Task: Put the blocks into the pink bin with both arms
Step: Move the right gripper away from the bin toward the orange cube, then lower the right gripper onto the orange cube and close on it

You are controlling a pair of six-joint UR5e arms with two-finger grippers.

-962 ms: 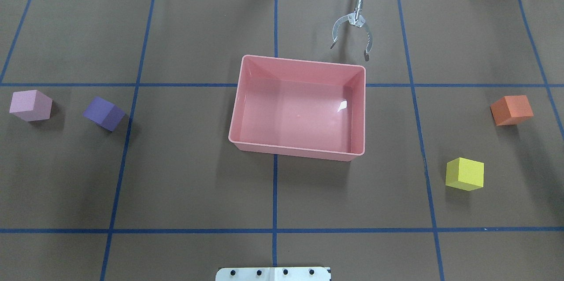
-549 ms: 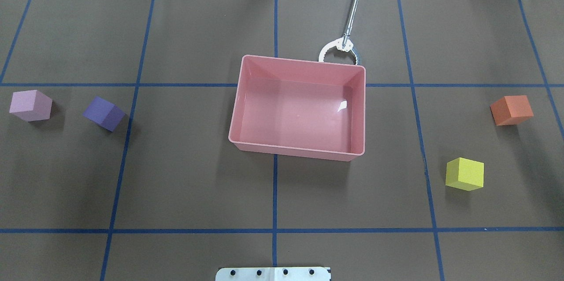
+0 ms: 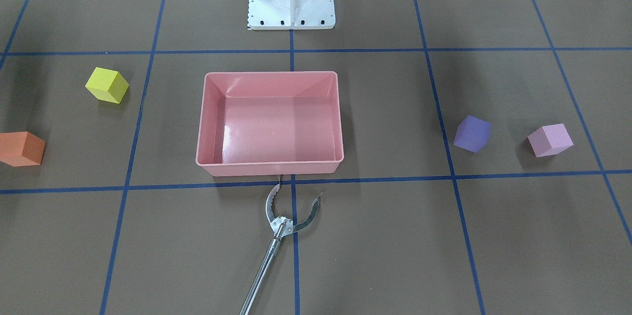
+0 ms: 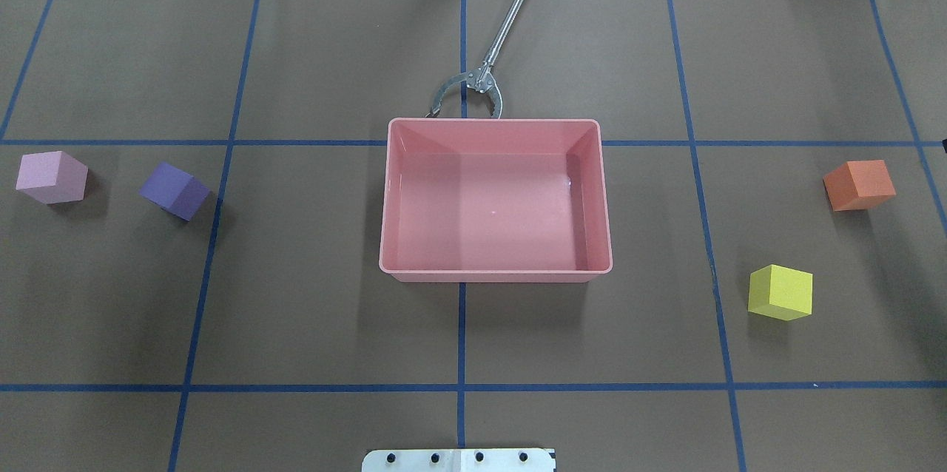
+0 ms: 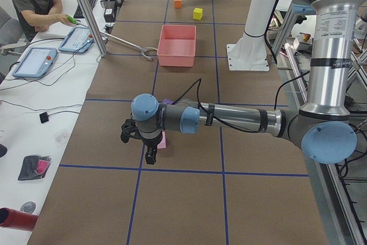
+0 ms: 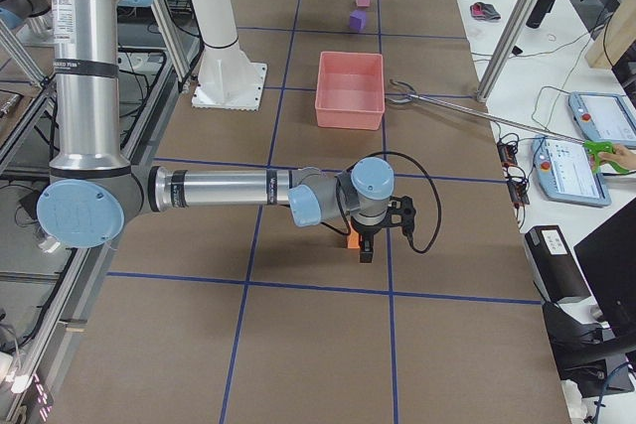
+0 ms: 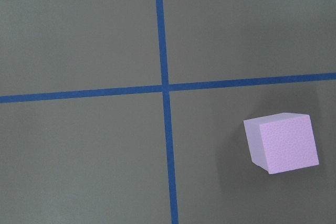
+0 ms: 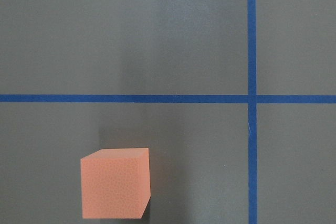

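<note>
Blue-taped brown paper (image 4: 296, 309) covers the table beside an operators' desk (image 5: 23, 113). The pink bin (image 4: 386, 194) sits central; pink block (image 4: 52, 176) and purple block (image 4: 175, 191) lie on the robot's left, orange block (image 4: 858, 185) and yellow block (image 4: 780, 292) on its right. The left gripper (image 5: 150, 156) and right gripper (image 6: 365, 250) are both open.

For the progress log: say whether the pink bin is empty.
Empty: the pink bin shows only bare floor in overhead and front-facing views.
</note>
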